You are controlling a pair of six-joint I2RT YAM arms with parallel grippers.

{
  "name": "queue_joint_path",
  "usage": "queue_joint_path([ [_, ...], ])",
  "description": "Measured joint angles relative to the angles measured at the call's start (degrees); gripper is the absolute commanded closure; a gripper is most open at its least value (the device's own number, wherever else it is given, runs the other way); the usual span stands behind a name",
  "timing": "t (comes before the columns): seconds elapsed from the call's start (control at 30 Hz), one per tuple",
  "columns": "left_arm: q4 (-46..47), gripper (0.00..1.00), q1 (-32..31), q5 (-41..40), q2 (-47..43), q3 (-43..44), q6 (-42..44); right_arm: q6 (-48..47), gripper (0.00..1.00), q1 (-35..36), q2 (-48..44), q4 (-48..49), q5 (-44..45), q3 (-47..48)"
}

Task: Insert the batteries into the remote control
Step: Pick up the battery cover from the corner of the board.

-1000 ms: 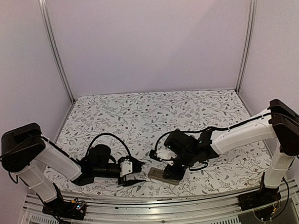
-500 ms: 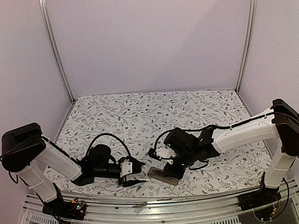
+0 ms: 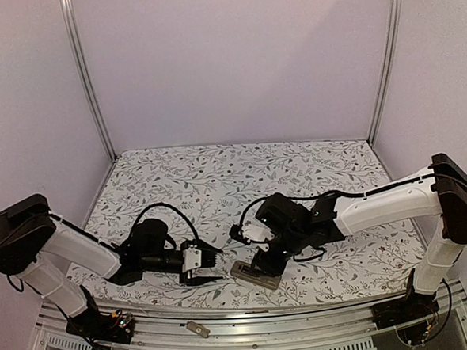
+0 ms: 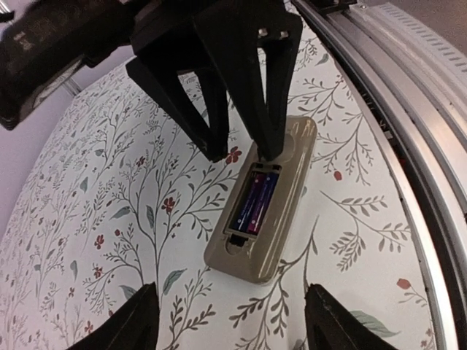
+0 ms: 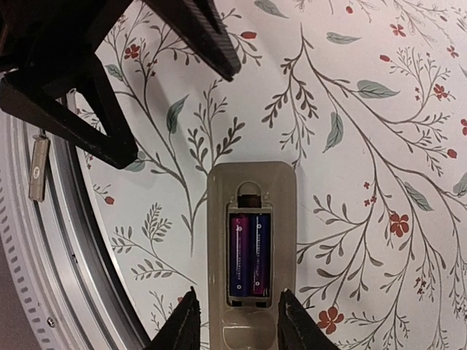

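Near front rail (image 3: 305,315), remote control (image 5: 252,176) lies back-up, greyish-tan, recess open w/ batteries (image 5: 249,254) side by side inside, purple and blue. My right gripper (image 5: 237,324) part-open over its end, holding nothing; left gripper (image 4: 232,324) wide open, empty. Underneath, floral cloth (image 5: 379,146); plain pale walls (image 3: 235,64).

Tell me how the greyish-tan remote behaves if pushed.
The flat greyish-tan rectangular plastic remote lies back-up, so it would probably slide, not roll or tip. Its two dark cylindrical batteries sit uncovered; tilting might spill them.
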Motion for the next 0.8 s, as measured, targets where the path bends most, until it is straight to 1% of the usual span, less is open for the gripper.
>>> queue_joint_path([
  [0.07,-6.64,0.32,2.43,3.72,-4.11,1.38,2.89,-0.22,0.49,-0.02,0.0,0.02,0.2,0.96],
  [0.1,-11.82,0.3,4.28,6.78,-6.36,3.19,5.42,-0.46,0.46,-0.04,-0.04,0.09,0.33,1.4],
  [0.17,-26.88,0.28,7.67,13.66,-10.08,9.18,13.38,-0.68,0.43,-0.04,-0.42,0.55,0.48,1.81],
  [0.23,-44.46,0.28,8.87,18.84,-12.09,16.0,24.92,-0.96,0.42,-0.04,-1.11,0.68,0.55,1.84],
  [0.3,-58.86,0.33,6.34,21.7,-13.7,19.19,34.64,-1.7,0.42,-0.04,-1.84,0.98,0.59,1.95],
  [0.33,-63.23,0.36,4.81,22.34,-14.47,19.08,37.4,-1.81,0.42,-0.02,-2.05,1.03,0.61,2.19],
  [0.4,-69.94,0.4,1.55,22.1,-16.7,16.55,42.56,-1.9,0.42,0.07,-2.56,1.6,0.72,2.51],
  [0.43,-72.06,0.45,0.15,21.44,-18.25,14.51,44.3,-1.92,0.43,0.2,-2.84,2.1,0.76,2.51],
  [0.47,-73.11,0.52,-0.96,20.7,-20.0,12.17,45.16,-1.92,0.43,0.48,-3.17,2.49,0.81,2.51],
  [0.5,-73.37,0.58,-1.79,19.85,-21.24,10.54,44.44,-1.84,0.43,0.81,-3.34,2.82,0.83,2.51],
  [0.53,-73.37,0.62,-2.49,19.1,-21.86,9.7,42.34,-1.53,0.43,1.22,-3.45,3.28,0.9,2.51],
  [0.6,-72.87,0.65,-3.61,18.38,-20.65,10.69,35.8,-0.46,0.43,2.29,-3.5,3.58,1.2,2.6],
  [0.7,-73.31,0.55,-4.33,18.58,-15.85,16.65,24.35,1.7,0.41,4.28,-3.56,3.8,2.25,2.47],
  [0.73,-73.4,0.52,-4.35,18.62,-15.61,17.99,22.05,2.01,0.4,5.01,-3.87,4.85,2.16,1.75],
  [0.8,-74.82,0.47,-4.44,18.16,-18.43,18.64,19.78,1.66,0.38,6.47,-5.29,7.39,0.13,-0.81],
])
